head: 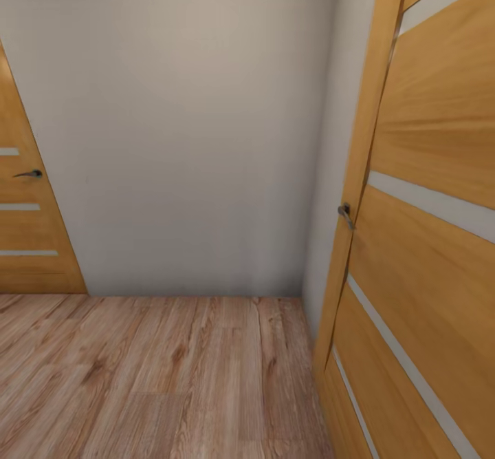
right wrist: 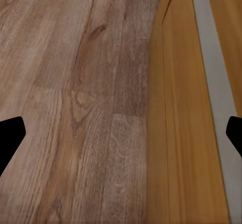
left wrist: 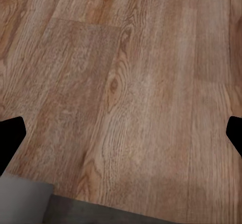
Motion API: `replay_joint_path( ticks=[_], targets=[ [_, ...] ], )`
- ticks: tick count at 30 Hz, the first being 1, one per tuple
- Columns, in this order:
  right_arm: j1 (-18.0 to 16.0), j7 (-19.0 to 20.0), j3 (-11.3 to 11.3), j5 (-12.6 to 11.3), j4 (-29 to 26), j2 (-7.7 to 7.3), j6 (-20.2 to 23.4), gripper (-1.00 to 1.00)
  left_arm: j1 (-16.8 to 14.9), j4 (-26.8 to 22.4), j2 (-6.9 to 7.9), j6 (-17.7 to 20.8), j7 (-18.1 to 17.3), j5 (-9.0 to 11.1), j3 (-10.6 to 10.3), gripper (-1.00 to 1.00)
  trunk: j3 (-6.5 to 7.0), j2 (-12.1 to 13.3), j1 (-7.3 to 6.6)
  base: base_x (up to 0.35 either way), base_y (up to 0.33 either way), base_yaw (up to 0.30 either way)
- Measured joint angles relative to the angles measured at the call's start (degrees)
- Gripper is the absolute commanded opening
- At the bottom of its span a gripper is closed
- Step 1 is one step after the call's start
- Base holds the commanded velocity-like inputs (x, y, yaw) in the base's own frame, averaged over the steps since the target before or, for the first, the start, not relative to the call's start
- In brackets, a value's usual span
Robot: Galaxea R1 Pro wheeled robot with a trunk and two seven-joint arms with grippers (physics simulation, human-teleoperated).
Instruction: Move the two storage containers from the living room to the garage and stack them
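From the head camera a pale grey wall stands ahead over light wood plank flooring, with an orange-brown door bearing frosted stripes and a dark handle at the left, and a second such door standing shut close at the right, its metal handle on the edge. In the left wrist view the left gripper hangs spread wide over bare planks with nothing between its dark fingertips. In the right wrist view the right gripper is likewise spread and empty, above planks just beside the striped door's foot.
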Motion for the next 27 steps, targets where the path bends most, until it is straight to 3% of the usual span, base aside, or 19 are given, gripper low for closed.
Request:
replay_joint_path(
  ticks=[6,21,27],
  targets=[
    [0.00,0.00,0.07,0.07,0.00,0.00,0.01,1.00,-0.01,-0.02,-0.04,0.04,0.00,-0.04,0.02,1.00,0.00,0.00,0.01,0.206,0.000,0.000],
    [0.02,0.09,0.08,0.19,0.01,0.00,-0.08,1.00,0.00,-0.02,-0.06,0.00,0.08,-0.20,0.05,1.00,0.00,0.00,0.02,0.014,0.000,0.000],
    [0.02,0.08,0.08,0.14,0.00,0.00,0.00,1.00,0.01,-0.10,-0.04,0.00,0.06,-0.14,0.04,1.00,0.00,0.00,-0.01,0.264,0.000,0.000]
  ],
)
